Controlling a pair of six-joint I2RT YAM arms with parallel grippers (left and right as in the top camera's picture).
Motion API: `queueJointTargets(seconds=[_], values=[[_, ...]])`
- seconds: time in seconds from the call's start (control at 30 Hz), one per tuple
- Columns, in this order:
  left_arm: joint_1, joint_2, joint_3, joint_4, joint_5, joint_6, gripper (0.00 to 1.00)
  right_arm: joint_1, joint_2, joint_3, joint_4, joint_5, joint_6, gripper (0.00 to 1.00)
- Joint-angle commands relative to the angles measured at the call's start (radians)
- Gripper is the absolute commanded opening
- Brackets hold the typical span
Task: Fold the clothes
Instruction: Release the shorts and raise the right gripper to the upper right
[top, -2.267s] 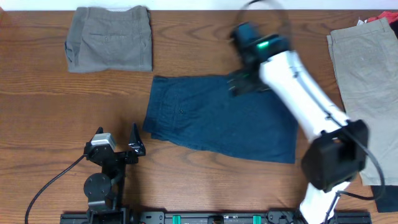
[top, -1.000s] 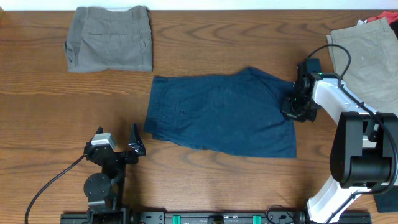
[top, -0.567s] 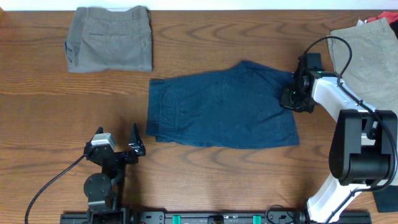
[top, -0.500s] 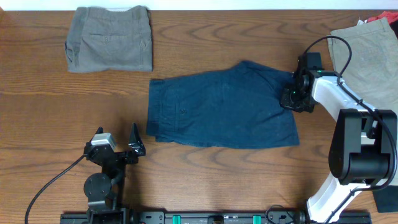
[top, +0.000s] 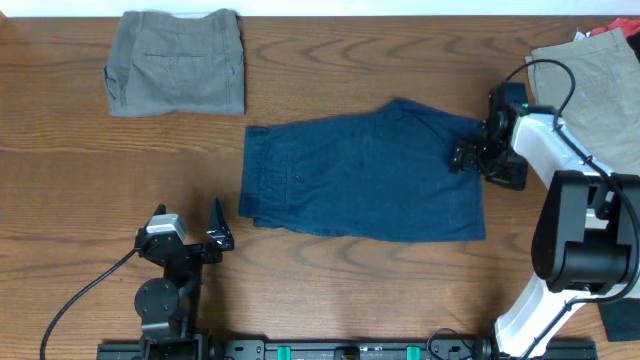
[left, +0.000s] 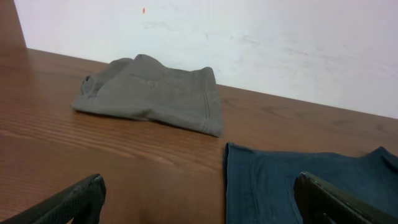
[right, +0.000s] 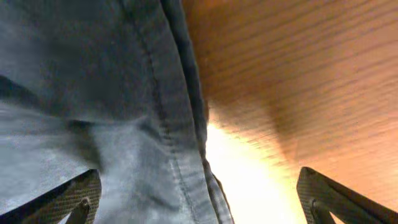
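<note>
Folded grey-olive shorts (top: 175, 62) lie well ahead of my left tool (top: 188, 218), a little to its left. That tool rests low over the wooden bench (top: 330, 290), fingers wide apart, nothing between them. The dark navy shorts (top: 365, 185) lie spread flat, their left edge just ahead and to the right of that tool. My right tool (top: 470, 158), fingers also apart, sits over the navy pair's right-hand stitched edge. A light beige pair (top: 590, 90) lies just beyond it, at the bench's right side.
</note>
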Motion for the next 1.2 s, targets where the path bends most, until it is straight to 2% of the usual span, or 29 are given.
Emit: queueJointTargets(seconds=[0.0, 0.17, 0.3, 0.47, 1.17], values=[[0.005, -0.006, -0.019, -0.030, 0.007, 0.006, 0.98, -0.025, 0.005, 0.114, -0.049, 0.019, -0.005, 0.99], [0.005, -0.006, -0.019, -0.030, 0.007, 0.006, 0.98, -0.056, 0.004, 0.243, -0.080, 0.030, 0.002, 0.99], [0.005, -0.006, -0.019, -0.030, 0.007, 0.006, 0.98, -0.105, 0.004, 0.304, 0.035, 0.070, 0.001, 0.99], [0.005, -0.006, -0.019, -0.030, 0.007, 0.006, 0.98, -0.171, 0.005, 0.308, 0.149, 0.069, 0.001, 0.99], [0.005, -0.006, -0.019, -0.030, 0.007, 0.006, 0.98, -0.198, 0.005, 0.307, 0.143, 0.069, 0.001, 0.99]])
